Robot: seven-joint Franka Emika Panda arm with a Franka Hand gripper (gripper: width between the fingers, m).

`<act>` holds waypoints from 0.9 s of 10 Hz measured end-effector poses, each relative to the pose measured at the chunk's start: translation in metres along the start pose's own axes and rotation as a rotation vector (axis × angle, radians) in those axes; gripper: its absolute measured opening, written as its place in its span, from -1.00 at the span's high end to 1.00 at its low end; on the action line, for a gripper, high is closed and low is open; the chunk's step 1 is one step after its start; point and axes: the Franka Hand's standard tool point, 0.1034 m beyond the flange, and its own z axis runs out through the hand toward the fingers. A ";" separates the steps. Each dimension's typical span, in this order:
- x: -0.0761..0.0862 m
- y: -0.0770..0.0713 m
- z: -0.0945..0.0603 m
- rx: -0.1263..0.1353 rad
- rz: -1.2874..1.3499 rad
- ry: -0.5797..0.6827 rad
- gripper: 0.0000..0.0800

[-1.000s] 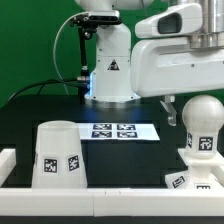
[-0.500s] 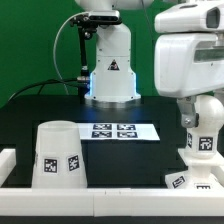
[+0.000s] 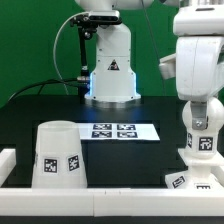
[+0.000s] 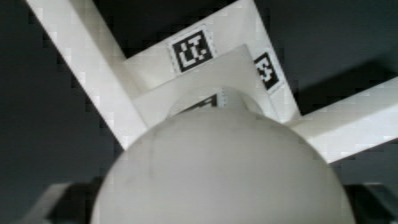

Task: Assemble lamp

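Observation:
The white lamp bulb [image 3: 204,143] stands upright at the exterior view's right, with a tag on its neck. My gripper [image 3: 203,116] is right above it, its fingers down over the rounded head. In the wrist view the bulb's dome [image 4: 222,160] fills the space between my gripper's [image 4: 217,206] dark fingers; the jaws stand wide apart. The tagged lamp base [image 3: 188,182] stands under the bulb, and shows beyond the dome in the wrist view [image 4: 210,62]. The tapered shade [image 3: 58,155] stands mouth-down at the front left.
The marker board [image 3: 120,131] lies flat mid-table. A white rail [image 3: 20,190] borders the table's front and left; its corner shows in the wrist view [image 4: 98,80]. The arm's base [image 3: 110,65] stands at the back.
The arm's hand has turned in place above the bulb, covering the top of its head. The bulb, the shade and the base have not moved.

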 end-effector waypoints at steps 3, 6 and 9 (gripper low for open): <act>0.000 0.001 0.000 -0.001 0.032 0.004 -0.44; 0.000 0.003 0.001 -0.020 0.381 0.051 -0.44; 0.000 0.007 0.000 -0.008 0.880 0.095 -0.44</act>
